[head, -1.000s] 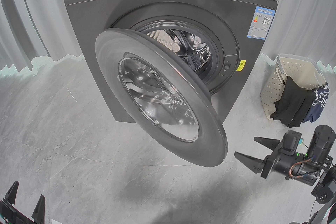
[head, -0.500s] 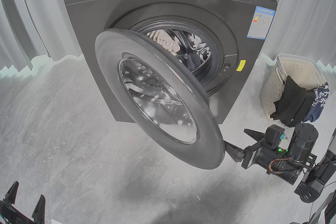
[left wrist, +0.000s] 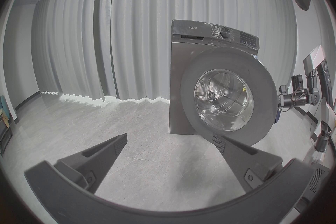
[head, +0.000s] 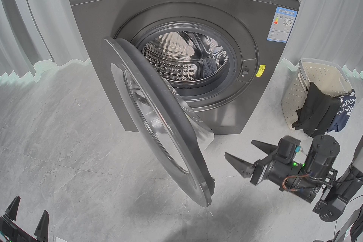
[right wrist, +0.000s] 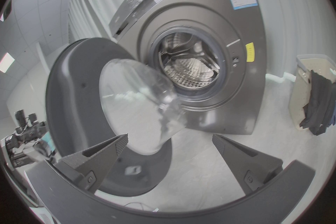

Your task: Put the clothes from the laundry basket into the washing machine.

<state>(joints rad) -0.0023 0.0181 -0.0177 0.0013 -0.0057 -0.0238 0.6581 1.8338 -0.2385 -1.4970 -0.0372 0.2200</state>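
Note:
The grey washing machine (head: 181, 0) stands ahead with its round door (head: 162, 125) swung wide, showing the empty steel drum (head: 185, 53). A cream laundry basket (head: 321, 76) stands on the floor to the machine's right, with black clothes (head: 315, 110) and a navy printed garment (head: 344, 110) hanging over its rim. My right gripper (head: 245, 157) is open and empty, just right of the door's free edge. My left gripper (head: 26, 214) is open low at the left, far from the machine. The door (right wrist: 105, 109) and basket (right wrist: 311, 91) also appear in the right wrist view.
Pale curtains (head: 30, 8) hang behind the machine. Bare grey floor (head: 75, 163) spreads out to the left and in front of the door. The open door juts well out into the space in front of the machine.
The door has swung further open, from partly covering the drum to edge-on. My right gripper moved left toward the door's edge, touched it, and now sits a little apart from it.

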